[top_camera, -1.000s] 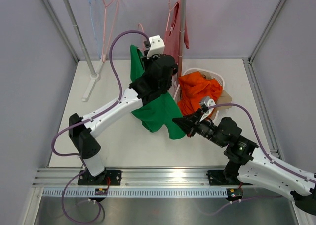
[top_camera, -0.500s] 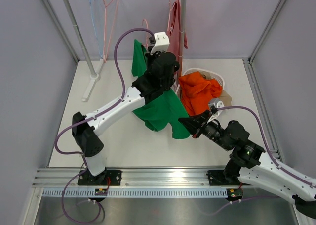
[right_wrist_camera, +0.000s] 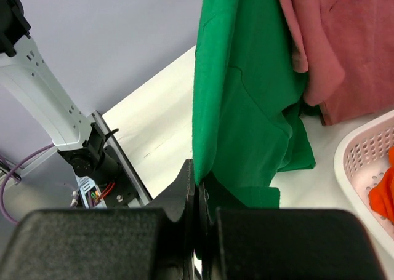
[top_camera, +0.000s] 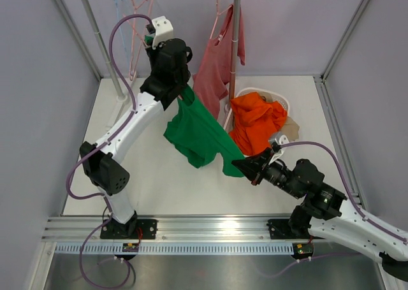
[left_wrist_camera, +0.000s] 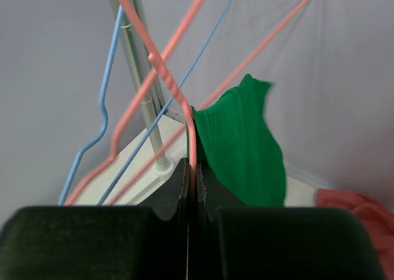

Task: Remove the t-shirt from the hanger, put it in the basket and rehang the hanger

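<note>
T-shirt (top_camera: 201, 134), green, is stretched between the two arms, held up at one end and pinched at the other. At its upper end, the left gripper (left_wrist_camera: 192, 172) is clamped shut on the thin wire of a pink hanger (left_wrist_camera: 167, 77). The wire rises straight out of the closed fingers, and one arm of the hanger slants right into the bunched top of the green cloth. Whether the cloth is on that arm or merely against it cannot be told.

Seen from above, this gripper (top_camera: 153, 44) is raised at the far left, beside the rack pole (top_camera: 100, 41), where a blue hanger (left_wrist_camera: 103, 104) also hangs. From there the shirt slopes down to the right and nearer, above the table (top_camera: 127, 175).

The right gripper (right_wrist_camera: 198, 178) is closed on a fold at the shirt's lower edge, near the middle of the table. Just right of the shirt a pink tank top (top_camera: 217, 67) hangs from the rack. Farther right stands a white basket (top_camera: 285, 102) holding orange cloth (top_camera: 255, 121).
</note>
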`<state>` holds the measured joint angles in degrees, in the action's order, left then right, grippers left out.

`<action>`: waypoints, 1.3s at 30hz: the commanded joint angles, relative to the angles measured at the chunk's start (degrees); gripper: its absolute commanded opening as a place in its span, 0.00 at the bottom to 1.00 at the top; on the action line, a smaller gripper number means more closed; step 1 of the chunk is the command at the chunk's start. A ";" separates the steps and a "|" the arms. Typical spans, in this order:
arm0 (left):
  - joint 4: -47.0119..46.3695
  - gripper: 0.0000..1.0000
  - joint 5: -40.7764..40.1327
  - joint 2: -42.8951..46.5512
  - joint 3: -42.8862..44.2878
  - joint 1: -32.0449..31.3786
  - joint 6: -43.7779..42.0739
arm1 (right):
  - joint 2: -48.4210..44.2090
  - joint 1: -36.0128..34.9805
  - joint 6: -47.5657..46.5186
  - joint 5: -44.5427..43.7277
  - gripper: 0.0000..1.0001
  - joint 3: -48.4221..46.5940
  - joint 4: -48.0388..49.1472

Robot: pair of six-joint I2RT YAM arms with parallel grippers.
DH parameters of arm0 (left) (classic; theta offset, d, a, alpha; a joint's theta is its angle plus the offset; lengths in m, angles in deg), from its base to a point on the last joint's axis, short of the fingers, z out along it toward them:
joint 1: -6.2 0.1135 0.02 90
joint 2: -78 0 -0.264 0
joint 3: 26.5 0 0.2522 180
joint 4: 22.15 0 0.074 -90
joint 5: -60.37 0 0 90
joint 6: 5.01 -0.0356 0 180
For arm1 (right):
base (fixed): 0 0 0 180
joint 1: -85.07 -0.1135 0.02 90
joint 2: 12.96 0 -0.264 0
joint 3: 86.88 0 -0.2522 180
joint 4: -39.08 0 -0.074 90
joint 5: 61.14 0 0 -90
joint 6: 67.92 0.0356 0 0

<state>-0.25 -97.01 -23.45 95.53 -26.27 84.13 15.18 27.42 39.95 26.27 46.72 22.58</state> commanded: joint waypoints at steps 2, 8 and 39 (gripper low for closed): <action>-4.19 0.00 1.28 1.78 3.36 1.44 2.43 | -0.46 -1.15 0.33 4.35 0.00 -0.40 -4.55; -0.06 0.00 5.66 5.73 -0.68 -0.57 7.80 | 5.07 -1.15 -0.11 4.52 0.00 -1.72 -0.87; 24.20 0.00 47.26 47.38 -23.37 -7.87 15.21 | 41.92 1.22 -8.02 -7.96 0.00 -32.83 -1.64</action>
<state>23.34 -50.43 19.46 71.75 -34.00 102.49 58.98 28.21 33.67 19.25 17.43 22.38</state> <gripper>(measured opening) 0.056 0.030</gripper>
